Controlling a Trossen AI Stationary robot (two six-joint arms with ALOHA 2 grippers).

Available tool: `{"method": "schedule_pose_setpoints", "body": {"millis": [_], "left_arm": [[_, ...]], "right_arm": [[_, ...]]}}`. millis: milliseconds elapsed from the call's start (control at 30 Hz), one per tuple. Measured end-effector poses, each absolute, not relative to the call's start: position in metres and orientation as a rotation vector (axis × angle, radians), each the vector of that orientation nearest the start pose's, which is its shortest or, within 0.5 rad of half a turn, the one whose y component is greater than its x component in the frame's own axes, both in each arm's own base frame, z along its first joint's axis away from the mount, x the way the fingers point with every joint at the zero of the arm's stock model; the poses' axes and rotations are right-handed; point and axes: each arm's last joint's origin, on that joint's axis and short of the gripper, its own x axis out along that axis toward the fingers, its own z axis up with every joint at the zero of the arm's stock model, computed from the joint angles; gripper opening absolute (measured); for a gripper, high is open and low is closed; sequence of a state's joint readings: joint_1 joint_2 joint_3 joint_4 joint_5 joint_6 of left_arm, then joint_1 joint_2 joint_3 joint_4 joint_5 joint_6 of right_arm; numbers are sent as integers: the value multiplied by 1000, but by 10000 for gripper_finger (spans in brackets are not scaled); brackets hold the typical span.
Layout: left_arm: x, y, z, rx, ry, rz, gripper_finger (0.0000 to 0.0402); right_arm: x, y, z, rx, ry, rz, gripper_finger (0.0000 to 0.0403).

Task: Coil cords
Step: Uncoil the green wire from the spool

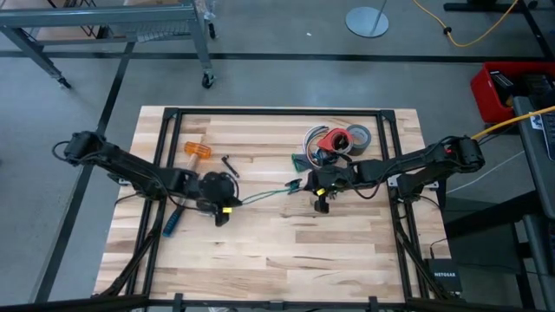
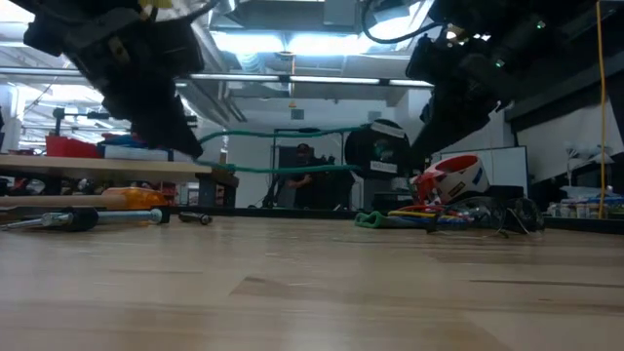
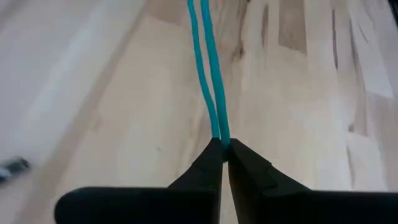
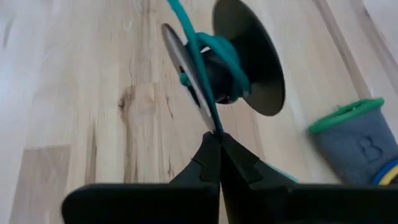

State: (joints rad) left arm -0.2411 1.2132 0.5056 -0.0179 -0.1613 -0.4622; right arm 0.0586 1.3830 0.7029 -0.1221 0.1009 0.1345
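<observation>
The teal cord [image 1: 264, 195] is stretched in the air between the 2 arms, above the middle of the bench [image 1: 277, 260]. The left gripper [image 3: 222, 149] has its fingers pressed together on a doubled length of it, 2 strands running side by side away from the tips. The right gripper [image 4: 217, 138] is likewise clamped, holding the cord at the rim of a small dark spool [image 4: 239, 59], around whose core the cord already makes at least 1 turn. In the level view the cord [image 2: 283, 136] hangs in 2 shallow lines between the arms, clear of the wood.

So the step in hand looks like winding: part of the cord is on the spool, and the free length is held taut for another turn (how many turns are on already cannot be told). The next move probably calls for the arms to come nearer each other so the line slackens, then for 1 gripper to carry the strand around the core without dragging the spool off line.

A pile of tape rolls [image 1: 342, 139], an orange-headed mallet [image 1: 198, 150] and a blue-handled screwdriver [image 1: 173, 223] lie well apart from the work.
</observation>
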Motion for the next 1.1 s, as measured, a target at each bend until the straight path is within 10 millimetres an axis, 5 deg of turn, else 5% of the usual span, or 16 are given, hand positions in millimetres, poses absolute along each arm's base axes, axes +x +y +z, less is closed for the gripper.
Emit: {"method": "schedule_pose_setpoints", "body": {"millis": [300, 733, 1100], "left_arm": [[233, -51, 177, -202, 566, 113, 27], [244, -41, 196, -114, 321, 253, 165], [253, -43, 207, -165, 156, 235, 164]], "right_arm": [[267, 12, 187, 56, 777, -95, 1], [268, 13, 188, 62, 765, -80, 1], [279, 15, 201, 94, 591, -5, 1]]}}
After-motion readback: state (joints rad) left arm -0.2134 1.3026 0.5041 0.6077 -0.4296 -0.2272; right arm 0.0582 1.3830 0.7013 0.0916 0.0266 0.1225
